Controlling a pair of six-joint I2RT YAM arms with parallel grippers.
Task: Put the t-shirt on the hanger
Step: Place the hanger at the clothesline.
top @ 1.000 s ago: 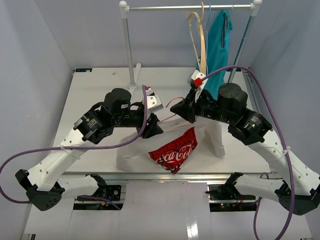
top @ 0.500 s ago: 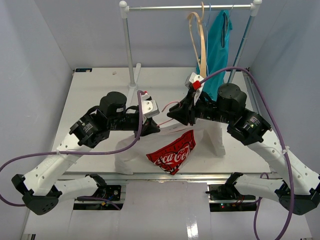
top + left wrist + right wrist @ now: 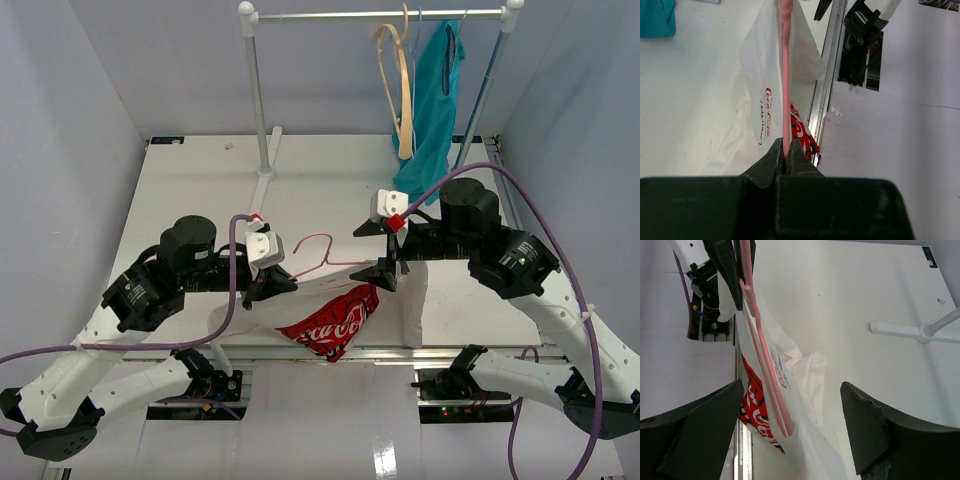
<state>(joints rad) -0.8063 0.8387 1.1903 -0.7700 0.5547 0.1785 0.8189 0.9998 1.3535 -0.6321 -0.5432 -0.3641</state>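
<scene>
Nearest us, the small white t-shirt with the red heart-shaped Coca-Cola print hangs in the air over the near part of the white desk, and its print droops down. Just behind, the left gripper has pinched its jaws tight on the thin pink wire hanger, which runs partly into the shirt. The right gripper has sprung its jaws wide and let go. We judge this a handover, freeing the right to dress the cloth. Both arms reach inward, jaws facing across the hanger.
</scene>
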